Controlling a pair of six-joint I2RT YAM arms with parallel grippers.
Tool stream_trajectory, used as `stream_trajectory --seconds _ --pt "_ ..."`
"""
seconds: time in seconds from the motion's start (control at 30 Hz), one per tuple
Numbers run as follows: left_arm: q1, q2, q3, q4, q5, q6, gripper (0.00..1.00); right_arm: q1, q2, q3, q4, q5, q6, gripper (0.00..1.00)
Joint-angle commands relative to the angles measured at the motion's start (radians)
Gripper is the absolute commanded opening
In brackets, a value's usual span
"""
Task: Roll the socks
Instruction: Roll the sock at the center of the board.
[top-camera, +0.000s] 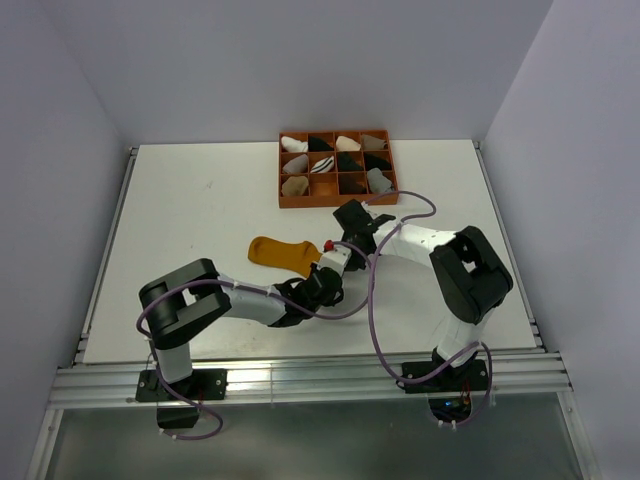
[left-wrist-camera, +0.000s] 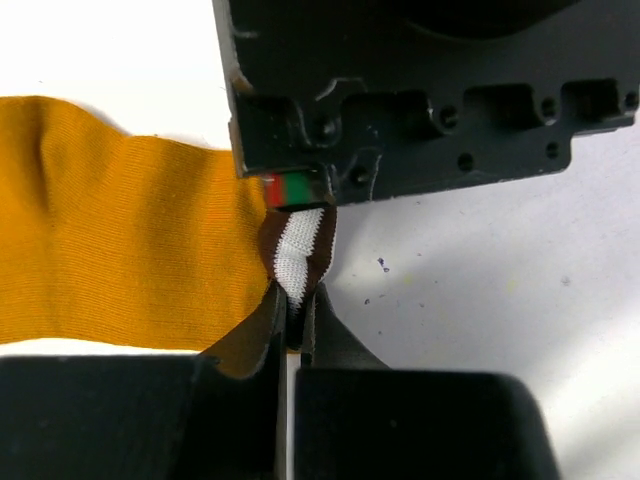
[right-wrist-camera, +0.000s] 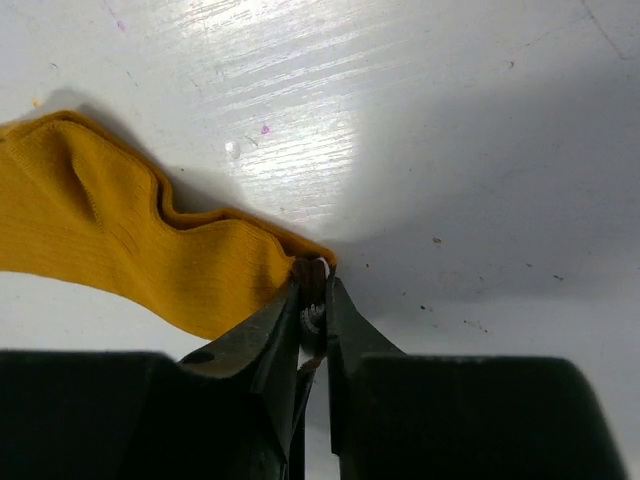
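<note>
One of the socks, mustard-yellow (top-camera: 280, 252), lies flat on the white table, its toe to the left. Its striped cuff (left-wrist-camera: 300, 250), brown with a white band, points right. My left gripper (top-camera: 328, 268) is shut on the near part of that cuff, and the left wrist view shows the fabric pinched between the fingertips (left-wrist-camera: 297, 320). My right gripper (top-camera: 338, 243) comes down from the far side and is shut on the same cuff (right-wrist-camera: 316, 300). The sock's body (right-wrist-camera: 130, 240) bunches in a ripple beside it. No other sock of this kind shows.
An orange-brown divided tray (top-camera: 337, 203) stands at the back of the table, holding several small white, black and beige sock bundles. Both forearms cross the middle of the table. White walls close in the left, right and far sides.
</note>
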Motion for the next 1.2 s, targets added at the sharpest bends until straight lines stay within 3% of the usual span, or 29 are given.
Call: stream_trajectory --seconds 0.0,0.17,0.3,0.47,0.67,0.83,1.17 --pt "0.02 -0.044 -0.018 0.01 0.103 -0.072 0.01 0.003 -0.017 0.029 -0.001 -0.025 -0.025 0.2" --pt "0.111 -0.101 -0.054 -0.015 0.25 -0.213 0.01 -0.015 -0.084 0.023 0.017 -0.005 -0.022 0.41" --pt "0.167 -0.124 -0.074 -0.032 0.33 -0.3 0.01 -0.038 -0.164 -0.023 0.075 -0.005 0.012 0.5" --pt "0.246 -0.127 -0.119 0.008 0.48 -0.424 0.01 -0.045 -0.23 -0.087 0.144 0.016 0.047 0.51" --pt "0.322 -0.113 -0.206 0.171 0.643 -0.601 0.01 -0.042 -0.233 -0.145 0.213 0.001 0.088 0.51" --pt "0.341 -0.086 -0.249 0.264 0.694 -0.719 0.01 -0.02 -0.207 -0.177 0.259 -0.028 0.105 0.51" --pt "0.365 -0.06 -0.28 0.326 0.699 -0.818 0.01 0.003 -0.172 -0.208 0.278 -0.044 0.116 0.51"
